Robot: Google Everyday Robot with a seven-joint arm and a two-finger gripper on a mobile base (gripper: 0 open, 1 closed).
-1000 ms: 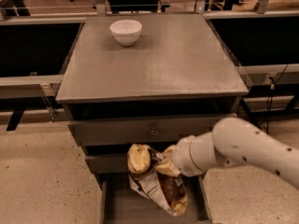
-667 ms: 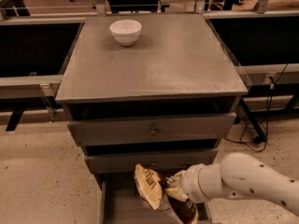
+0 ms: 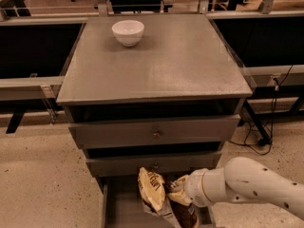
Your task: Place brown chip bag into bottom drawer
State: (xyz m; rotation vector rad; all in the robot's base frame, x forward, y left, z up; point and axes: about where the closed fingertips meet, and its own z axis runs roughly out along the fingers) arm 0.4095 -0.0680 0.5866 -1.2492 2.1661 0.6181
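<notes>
The brown chip bag [image 3: 153, 193], a crinkly pack in dark brown and cream-yellow, is standing almost upright over the bottom drawer [image 3: 122, 209]. This wide, shallow grey metal tray is pulled out under the front edge of the table. The bag's cream face is turning toward the left and its dark lower part is reaching down toward the tray, a little right of the middle of that front edge.

The gripper [image 3: 177, 193] of the white rounded arm is coming in from the right side and is pressing closed on the right side of the bag. I judge it is gripping the bag at the side so that the loose lower end goes into the tray first and passes under the middle drawer [image 3: 154, 164].

The grey knob-fronted top drawer [image 3: 154, 133] is sitting closed just under the front edge. The round white ceramic bowl [image 3: 128, 32] is resting near the far edge, slightly left of the middle, of the flat grey metal table top [image 3: 161, 65], well apart from the work.

Compared with one second ago, the bag is lower: then it was hanging before the middle drawer's front. The arm has also dropped, while the bowl is staying where it was.
</notes>
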